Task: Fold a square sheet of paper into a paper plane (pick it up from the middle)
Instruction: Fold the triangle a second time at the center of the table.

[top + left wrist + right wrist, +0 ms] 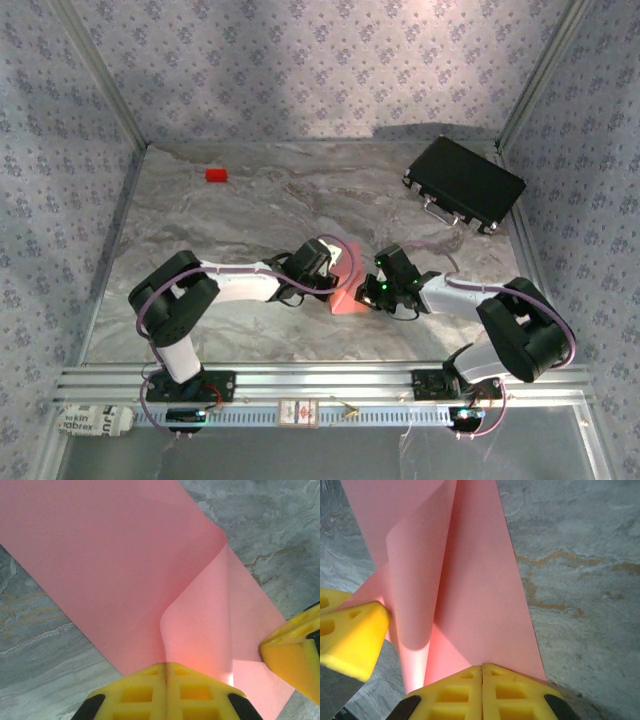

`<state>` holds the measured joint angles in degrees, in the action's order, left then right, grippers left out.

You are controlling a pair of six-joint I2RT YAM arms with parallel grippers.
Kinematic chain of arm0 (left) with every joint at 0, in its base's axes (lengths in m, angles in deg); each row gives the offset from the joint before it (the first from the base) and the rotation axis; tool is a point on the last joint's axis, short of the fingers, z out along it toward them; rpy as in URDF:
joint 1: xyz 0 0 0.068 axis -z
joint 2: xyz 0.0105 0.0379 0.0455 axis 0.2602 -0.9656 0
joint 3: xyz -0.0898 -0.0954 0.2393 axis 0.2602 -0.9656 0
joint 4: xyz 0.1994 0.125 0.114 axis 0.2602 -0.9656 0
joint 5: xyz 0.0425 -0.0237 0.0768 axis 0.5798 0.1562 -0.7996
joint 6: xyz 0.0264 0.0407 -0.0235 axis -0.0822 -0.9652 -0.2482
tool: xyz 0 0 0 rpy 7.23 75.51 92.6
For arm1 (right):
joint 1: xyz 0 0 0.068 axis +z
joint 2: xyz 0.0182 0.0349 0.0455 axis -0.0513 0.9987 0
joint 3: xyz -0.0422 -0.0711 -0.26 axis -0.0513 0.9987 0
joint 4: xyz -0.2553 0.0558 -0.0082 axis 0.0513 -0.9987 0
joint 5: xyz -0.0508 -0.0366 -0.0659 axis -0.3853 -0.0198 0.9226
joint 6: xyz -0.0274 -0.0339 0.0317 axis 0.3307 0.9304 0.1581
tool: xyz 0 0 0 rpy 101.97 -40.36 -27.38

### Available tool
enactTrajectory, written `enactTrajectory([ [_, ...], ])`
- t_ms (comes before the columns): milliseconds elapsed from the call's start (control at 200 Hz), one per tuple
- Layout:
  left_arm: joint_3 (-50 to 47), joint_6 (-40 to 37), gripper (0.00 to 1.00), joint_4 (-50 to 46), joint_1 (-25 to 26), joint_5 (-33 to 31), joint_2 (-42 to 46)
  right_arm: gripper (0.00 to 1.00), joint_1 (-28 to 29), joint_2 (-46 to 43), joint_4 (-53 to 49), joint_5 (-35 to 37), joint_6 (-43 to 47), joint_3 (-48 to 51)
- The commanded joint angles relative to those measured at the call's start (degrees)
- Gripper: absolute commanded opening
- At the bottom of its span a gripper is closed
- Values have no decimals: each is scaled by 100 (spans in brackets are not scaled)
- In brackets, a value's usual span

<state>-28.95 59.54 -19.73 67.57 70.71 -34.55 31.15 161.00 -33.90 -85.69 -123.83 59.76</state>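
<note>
The square sheet of paper point(344, 303) is salmon pink and sits mid-table between both arms. It is bent upward into a loose curl rather than lying flat point(110, 570) point(480, 580). My left gripper point(340, 281) point(166, 665) is shut on one edge of the sheet, the paper pinched between its yellow fingers. My right gripper point(364, 294) point(482, 667) is shut on the opposite edge. Each wrist view catches the other gripper's yellow fingertip point(295, 652) point(350, 630) close beside the paper. A paper plane is out of view.
A small red block point(216, 175) lies at the back left. A black rectangular case point(463, 183) sits at the back right. Patterned walls close in the marbled table point(230, 230) on three sides, and a metal rail point(330, 380) runs along the near edge.
</note>
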Motion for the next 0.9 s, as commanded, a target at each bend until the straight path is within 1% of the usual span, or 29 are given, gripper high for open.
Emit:
enactTrajectory([
  [0,144,-142,4,24,-28,110,-106,8,-47,-36,-366,155,120,30],
  [335,244,-194,5,80,-28,303,-183,7,-81,-27,-359,151,169,54],
  [899,320,-222,5,-103,-28,161,-317,7,-113,-26,-369,111,186,51],
])
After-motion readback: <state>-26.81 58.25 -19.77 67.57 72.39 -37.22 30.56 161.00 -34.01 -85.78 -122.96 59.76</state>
